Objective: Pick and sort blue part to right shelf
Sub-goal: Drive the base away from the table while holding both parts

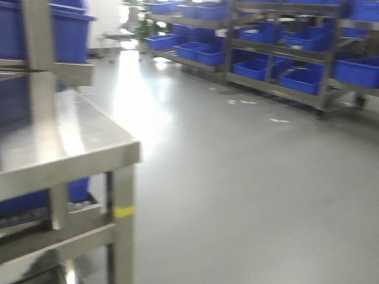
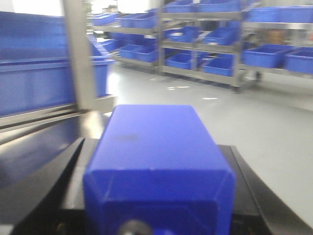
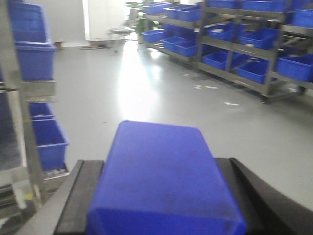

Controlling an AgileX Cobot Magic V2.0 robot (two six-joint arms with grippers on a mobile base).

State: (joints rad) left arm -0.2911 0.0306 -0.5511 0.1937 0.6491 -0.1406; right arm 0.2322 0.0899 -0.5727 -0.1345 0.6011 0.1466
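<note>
Facing a grey floor point(image 1: 250, 197), the front view has a steel shelf point(image 1: 67, 144) with blue bins point(image 1: 72, 32) close on the left and far racks point(image 1: 278, 57) across the room. From the left wrist, the left gripper point(image 2: 155, 144) is clamped on a blue part point(image 2: 156, 166), black fingers point(image 2: 34, 191) against both its sides. From the right wrist, the right gripper point(image 3: 159, 164) clasps a second blue part point(image 3: 161, 191) likewise, apart from the shelf at the left edge.

Boxy blue part point(image 2: 159, 166) between left fingers point(image 2: 44, 196)
</note>
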